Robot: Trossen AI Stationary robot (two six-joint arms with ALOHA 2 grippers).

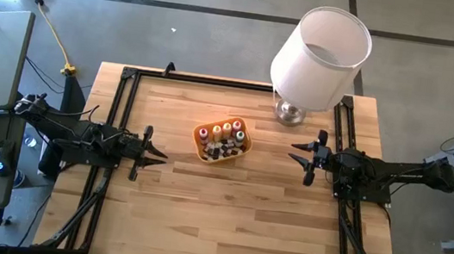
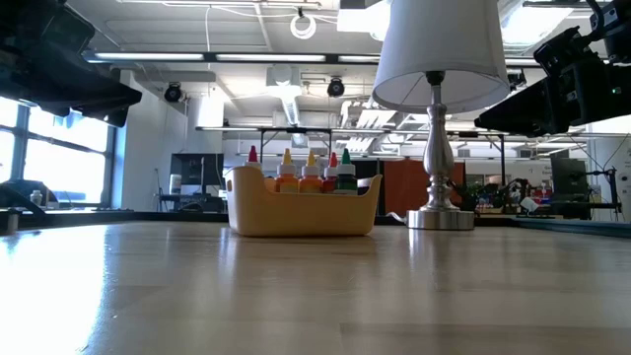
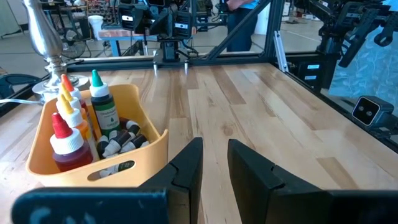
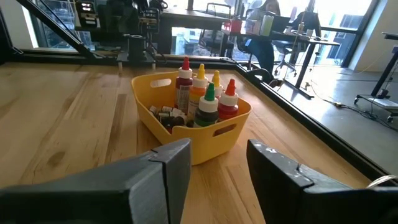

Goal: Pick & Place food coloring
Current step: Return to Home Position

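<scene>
Orange-yellow plastic holds all the food coloring: the bin [image 1: 197, 139] sits mid-tabletop [image 1: 224, 222], with the tall bottles [image 1: 225, 131] upright inside it and nothing loose on the wood around it. The left claw [image 1: 156, 155] hangs well to one side of the bin, its fingers parted by a narrow gap and gripping nothing. The right claw [image 1: 297, 153] hangs well to the other side, spread wider and equally empty.

With sorting apparently finished, homing looks best done by drawing each arm straight back from the bin, claws raised off the wood. The right arm needs care, since the lamp [image 1: 321, 56] stands close to its side.

The high and left wrist views look down inside the bin, where tiny vials [image 3: 121, 140] lie heaped beneath the bottles; the right wrist view shows them too [image 4: 168, 114]. From table height the coloured bottle tips [image 2: 311, 170], white caps and upper bodies clear the rim, and the claws themselves show at the top corners.
</scene>
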